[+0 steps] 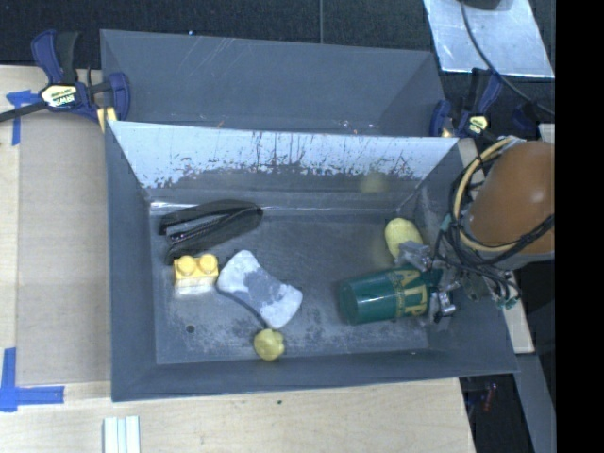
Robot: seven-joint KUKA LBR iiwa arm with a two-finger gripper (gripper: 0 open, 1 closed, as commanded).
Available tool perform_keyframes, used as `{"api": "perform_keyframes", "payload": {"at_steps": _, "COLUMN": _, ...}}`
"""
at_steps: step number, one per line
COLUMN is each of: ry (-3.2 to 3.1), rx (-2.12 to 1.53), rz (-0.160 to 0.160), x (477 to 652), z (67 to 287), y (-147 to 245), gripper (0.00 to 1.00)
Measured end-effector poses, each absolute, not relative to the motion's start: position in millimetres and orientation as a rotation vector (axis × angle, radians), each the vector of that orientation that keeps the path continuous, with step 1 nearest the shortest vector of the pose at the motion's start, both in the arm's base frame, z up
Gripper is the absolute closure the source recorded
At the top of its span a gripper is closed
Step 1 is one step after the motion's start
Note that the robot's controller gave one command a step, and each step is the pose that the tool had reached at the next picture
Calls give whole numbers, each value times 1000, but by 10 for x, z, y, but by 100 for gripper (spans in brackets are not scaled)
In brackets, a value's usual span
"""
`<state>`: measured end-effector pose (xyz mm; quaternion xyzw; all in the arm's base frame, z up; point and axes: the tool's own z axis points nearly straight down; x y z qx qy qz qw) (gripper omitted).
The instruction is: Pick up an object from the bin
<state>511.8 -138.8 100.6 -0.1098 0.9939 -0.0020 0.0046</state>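
My gripper (429,279) is low in the bin's right end, right at the right-hand end of a dark green bottle (373,300) that lies on its side with a yellow and green label. A pale yellow-green ball (399,233) rests just behind the gripper, against the bin's right wall. I can't make out whether the gripper touches the bottle.
In the left half lie a black stapler (209,223), a yellow toy brick (195,272) and a white-grey soft lump (260,289). A small yellow ball (269,344) sits near the front wall. The arm's orange cover and cables hang over the right rim.
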Motion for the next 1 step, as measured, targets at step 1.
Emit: {"api": "perform_keyframes", "payload": {"at_steps": 1, "ry": 3111, "rx": -342, "rz": -7, "x": 5126, "z": 1392, "y": -1390, "gripper": 100}}
